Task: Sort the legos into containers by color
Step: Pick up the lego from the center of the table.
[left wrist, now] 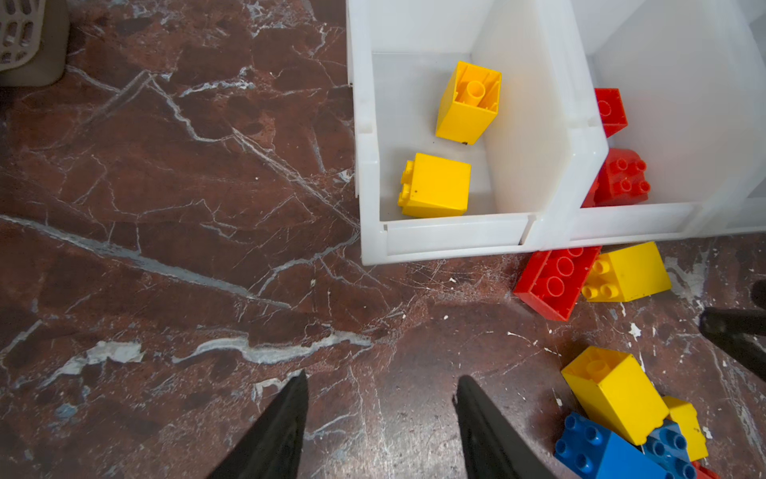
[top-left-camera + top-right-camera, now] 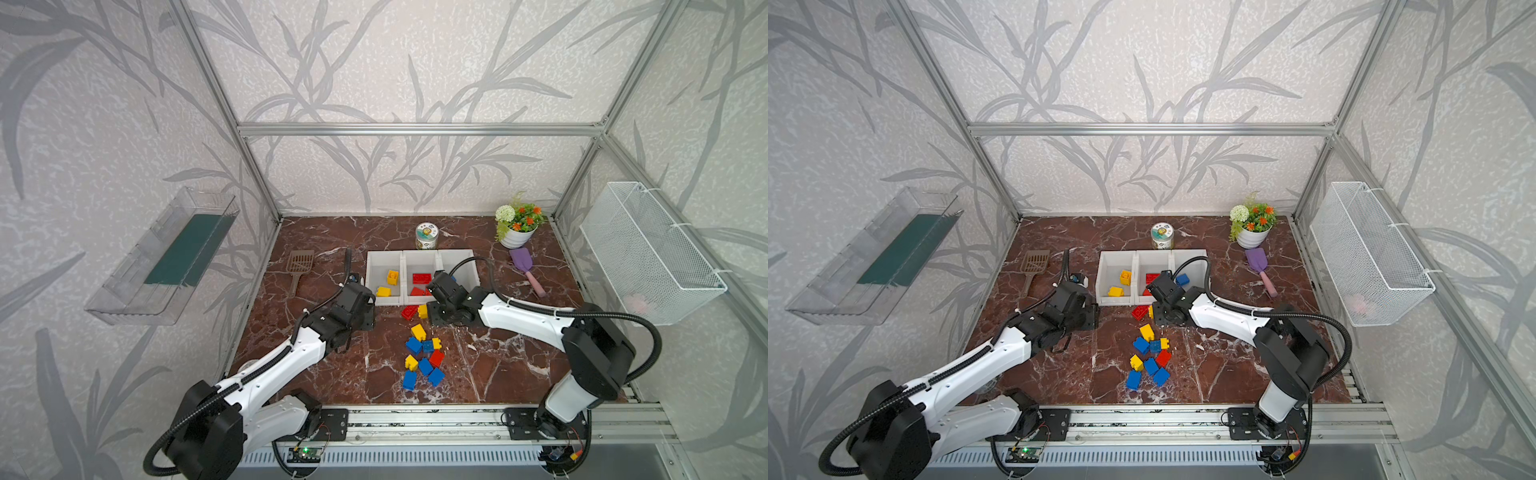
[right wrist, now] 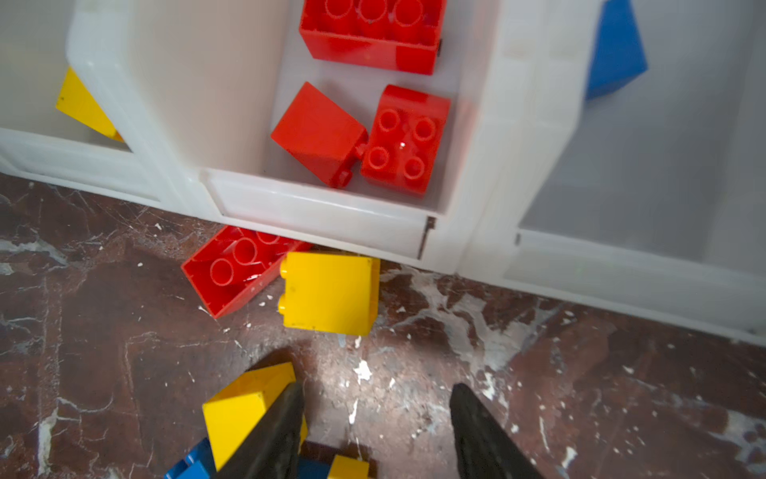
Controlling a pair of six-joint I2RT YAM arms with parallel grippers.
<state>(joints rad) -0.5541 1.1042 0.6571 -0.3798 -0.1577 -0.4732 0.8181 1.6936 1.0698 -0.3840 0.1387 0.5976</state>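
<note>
Left of centre in both top views, the left gripper [image 1: 383, 376] hangs over the bare table [image 1: 166, 249], jaws spread and empty. At centre, the containers [image 2: 390, 301] hold yellow legos [image 2: 392, 277] on the left, red in the middle and one blue brick [image 2: 1182, 279] on the right. A yellow brick [image 2: 422, 311] lies against their front wall, and the loose pile [image 2: 424, 357] sits lower centre. Just right of that brick, the right gripper [image 3: 376, 386] is likewise spread and empty. The step looks like a fresh pick: the next move calls for closing on one loose brick's flat sides.

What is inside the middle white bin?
Three legos: a long red brick hollow side up, a square red brick studs up, a tipped red brick. In both top views the right arm hides the middle bin's near corner.
</note>
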